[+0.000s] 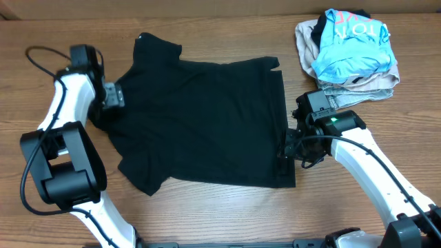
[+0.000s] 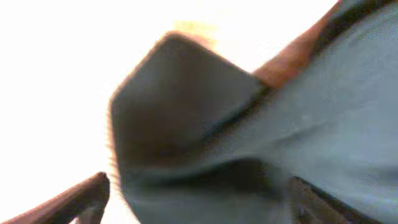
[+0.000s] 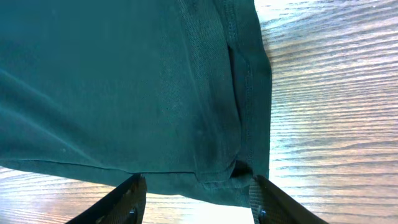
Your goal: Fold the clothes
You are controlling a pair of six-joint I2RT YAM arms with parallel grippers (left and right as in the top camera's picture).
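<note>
Lying flat on the bench (image 1: 207,220), the black garment (image 1: 207,117) — right fingers (image 3: 134,199) spread open astride its hem corner, left fingers (image 2: 87,198) at the sleeve, open wide. Risk: pinching just one layer — fold prob. skews.

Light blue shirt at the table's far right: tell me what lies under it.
Under the light blue shirt lie beige folded garments, with a dark piece peeking out at its edge. How many layers are stacked there is covered.
</note>
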